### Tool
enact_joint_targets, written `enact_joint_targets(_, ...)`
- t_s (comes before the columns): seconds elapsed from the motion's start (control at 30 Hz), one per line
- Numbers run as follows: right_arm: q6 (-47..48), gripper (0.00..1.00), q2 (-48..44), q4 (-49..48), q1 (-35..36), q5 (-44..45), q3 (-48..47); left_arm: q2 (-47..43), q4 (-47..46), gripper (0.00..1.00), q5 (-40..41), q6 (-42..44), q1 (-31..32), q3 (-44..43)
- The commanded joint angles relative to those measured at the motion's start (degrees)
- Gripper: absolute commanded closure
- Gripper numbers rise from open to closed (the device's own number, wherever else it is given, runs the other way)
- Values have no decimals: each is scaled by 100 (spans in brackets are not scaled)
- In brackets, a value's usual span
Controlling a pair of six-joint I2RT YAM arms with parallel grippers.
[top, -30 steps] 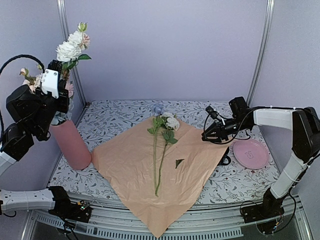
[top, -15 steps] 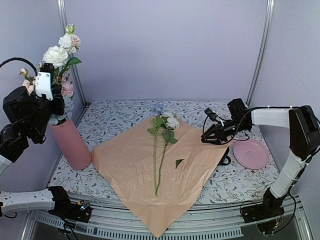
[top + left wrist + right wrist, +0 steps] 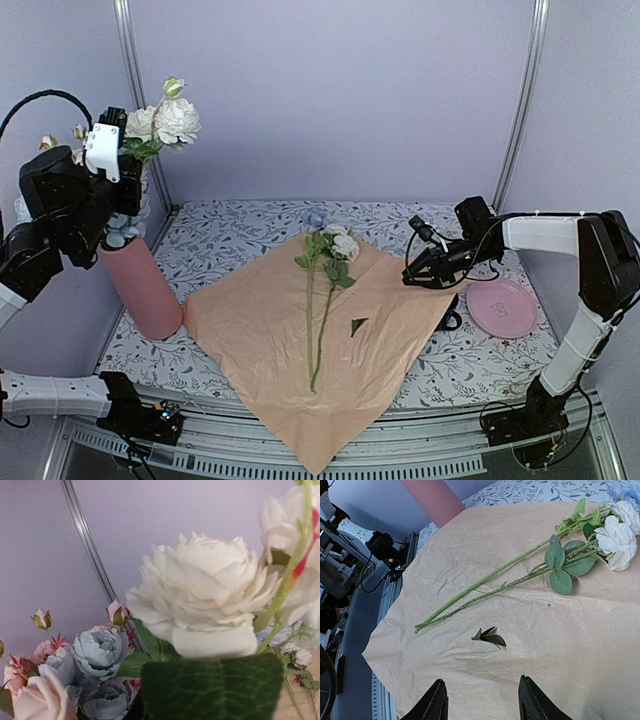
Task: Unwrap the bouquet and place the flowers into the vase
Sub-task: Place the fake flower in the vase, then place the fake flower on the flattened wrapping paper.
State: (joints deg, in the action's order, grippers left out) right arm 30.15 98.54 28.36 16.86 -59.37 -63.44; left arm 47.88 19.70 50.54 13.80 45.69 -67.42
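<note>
Since a second ago, your left arm is tilting the cream-white blooms (image 3: 172, 120) rightward above the vase. The peach paper (image 3: 300, 350) is lying fully spread on the table. The tall pink vase (image 3: 145, 285) is standing at the far left, already holding pink and blue flowers (image 3: 97, 652). Two stems (image 3: 318, 320) are waiting on the paper, with a loose leaf (image 3: 358, 325) beside them. Your left gripper (image 3: 122, 165) is nearly shut, holding the cream-white blooms by their stems. Your right gripper (image 3: 482, 695) is hovering spread and empty over the paper. You are risking snagging the crowded blooms and tipping the vase.
</note>
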Motion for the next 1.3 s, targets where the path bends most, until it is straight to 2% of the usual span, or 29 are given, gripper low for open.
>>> enact_joint_targets(0.0, 135, 50, 36, 127, 12, -209, -175, -133, -273, 92, 127, 166, 37, 254)
enact_joint_targets(0.2, 158, 50, 64, 156, 10, -259, -194, -247, 163, 100, 104, -221, 15, 360)
enact_joint_targets(0.4, 158, 50, 81, 168, 9, -272, -202, -282, 740, 100, 34, -698, -210, 499)
enact_joint_targets(0.6, 149, 50, 58, 172, 10, -284, -204, -361, 1103, 100, -517, -1136, -711, 754)
enact_joint_targets(0.77, 145, 50, 49, 175, 10, -301, -193, -385, 1297, 100, -708, -1347, -794, 712)
enact_joint_targets(0.93, 142, 50, 51, 179, 10, -308, -192, -299, 1538, 100, -1164, -1459, -781, 425)
enact_joint_targets(1.1, 149, 50, 94, 170, 14, -312, -191, 44, 1936, 100, -2002, -1398, -734, -85)
enact_joint_targets(1.13, 142, 49, 111, 173, 11, -317, -192, 138, 2004, 98, -2141, -1382, -688, -174)
enact_joint_targets(1.2, 140, 49, 126, 178, 10, -313, -197, 309, 2095, 87, -2281, -1329, -496, -300)
enact_joint_targets(1.27, 140, 48, 122, 172, 10, -305, -204, 437, 2080, 82, -2478, -1165, -280, -340)
